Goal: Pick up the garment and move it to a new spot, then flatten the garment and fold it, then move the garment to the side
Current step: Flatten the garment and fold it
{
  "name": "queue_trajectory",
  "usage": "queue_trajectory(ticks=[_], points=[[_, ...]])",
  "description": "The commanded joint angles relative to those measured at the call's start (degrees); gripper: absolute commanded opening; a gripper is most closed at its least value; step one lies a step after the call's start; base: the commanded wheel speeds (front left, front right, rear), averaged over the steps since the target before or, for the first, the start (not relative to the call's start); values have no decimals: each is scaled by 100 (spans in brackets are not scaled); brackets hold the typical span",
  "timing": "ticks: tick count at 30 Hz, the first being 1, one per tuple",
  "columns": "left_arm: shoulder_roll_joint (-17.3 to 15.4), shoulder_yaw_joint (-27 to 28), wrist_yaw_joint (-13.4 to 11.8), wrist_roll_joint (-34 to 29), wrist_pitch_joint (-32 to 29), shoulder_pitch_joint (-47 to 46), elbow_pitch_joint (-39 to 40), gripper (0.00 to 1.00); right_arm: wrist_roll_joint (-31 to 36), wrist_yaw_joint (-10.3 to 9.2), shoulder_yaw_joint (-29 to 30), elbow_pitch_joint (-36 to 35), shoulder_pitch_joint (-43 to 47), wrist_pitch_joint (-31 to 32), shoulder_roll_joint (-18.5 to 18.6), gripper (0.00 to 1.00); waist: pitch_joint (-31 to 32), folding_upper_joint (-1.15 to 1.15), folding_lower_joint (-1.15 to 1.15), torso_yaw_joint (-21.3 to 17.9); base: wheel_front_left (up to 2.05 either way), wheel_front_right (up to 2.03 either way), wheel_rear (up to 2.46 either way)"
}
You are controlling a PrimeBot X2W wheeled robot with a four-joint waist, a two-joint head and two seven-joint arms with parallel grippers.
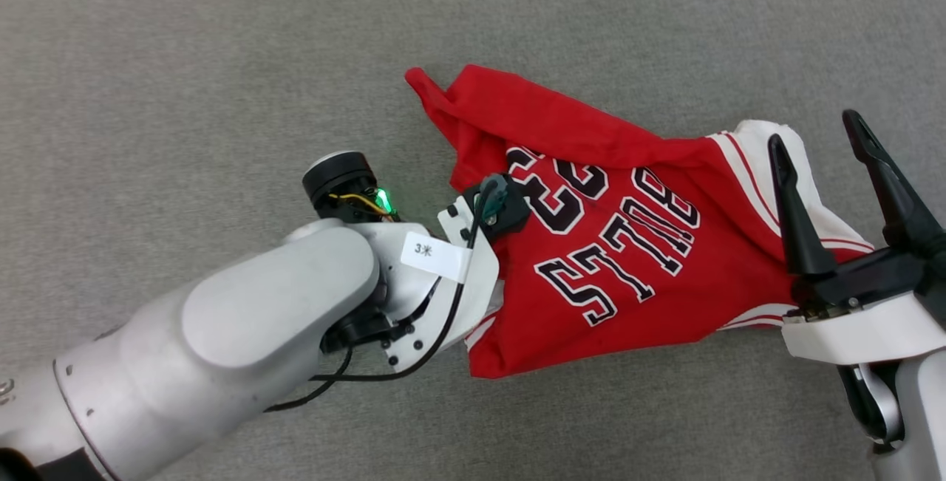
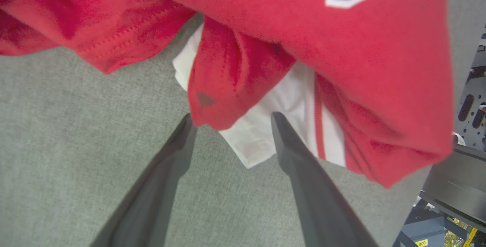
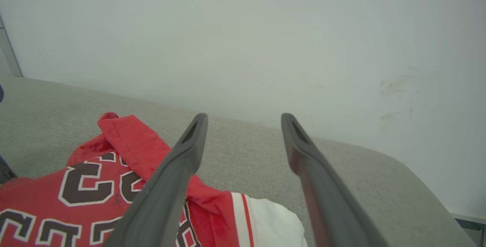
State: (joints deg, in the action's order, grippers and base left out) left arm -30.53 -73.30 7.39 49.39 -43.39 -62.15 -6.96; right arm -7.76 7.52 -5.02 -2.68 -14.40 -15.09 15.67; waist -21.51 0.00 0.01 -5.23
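A grey carpet (image 1: 222, 60) lies under both pincers, and on it the crumpled red shirt (image 1: 613, 244), lettering up, stretches from the left pincer to the right one. The left pincer (image 2: 231, 120) stands open and grips nothing, with a red fold and white cloth of the shirt right at its fingertips. The right pincer (image 1: 813, 130) is also spread wide and empty, above the shirt's white sleeve.

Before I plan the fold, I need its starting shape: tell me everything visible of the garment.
The garment is a red jersey shirt with white sleeves, red-striped trim and black, white-outlined "BULLS 23" facing up. It lies crumpled, partly folded over, on the grey surface. The open left pincer points at a tucked white sleeve edge; the open right pincer stands by the other sleeve. Neither grips it.
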Motion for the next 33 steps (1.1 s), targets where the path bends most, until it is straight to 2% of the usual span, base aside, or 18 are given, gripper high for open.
queue_trajectory(ticks=[1, 10, 11, 12, 13, 17, 22, 29, 33], points=[[7, -16, -5, -109, -219, 215, 47, 100, 29, -6, -37, 22, -105, -10, -42, 100, -134, 0, -1, -120, 0, 0, 0], [-80, -113, 1, -388, -916, 809, 231, 100, 69, -6, -91, 98, -275, -11, -96, 100, -261, 0, -1, -206, 0, 0, 0], [-89, -115, 2, -371, -868, 812, 205, 66, 77, -6, -88, 102, -292, -11, -93, 100, -260, 0, -1, -201, 0, 0, 0], [-82, -113, 2, -367, -817, 810, 170, 14, 86, -6, -85, 110, -306, -11, -94, 100, -251, 0, -1, -192, 0, 0, 0], [-71, -111, 2, -375, -798, 808, 148, 0, 96, -6, -95, 111, -315, -11, -95, 100, -238, 0, -1, -185, 0, 0, 0], [-36, -51, 0, -261, -298, 563, 22, 0, 114, -6, -62, 132, -216, -11, -66, 100, -59, 0, -1, -73, 0, 0, 0], [-231, -10, -5, -106, 542, 232, -2, 0, 115, -6, 35, 158, 0, -11, -53, 100, 323, 0, -1, 123, 0, 0, 0], [-1082, 142, -17, 308, 1419, 421, 10, 0, 80, -6, 205, 108, 379, -11, -104, 100, 727, 0, -1, 438, 0, 0, 0], [-1614, 293, -218, 550, 1656, 782, -37, 0, 77, -6, 256, 66, 490, -11, -123, 100, 751, 0, -1, 565, 0, 0, 0]])
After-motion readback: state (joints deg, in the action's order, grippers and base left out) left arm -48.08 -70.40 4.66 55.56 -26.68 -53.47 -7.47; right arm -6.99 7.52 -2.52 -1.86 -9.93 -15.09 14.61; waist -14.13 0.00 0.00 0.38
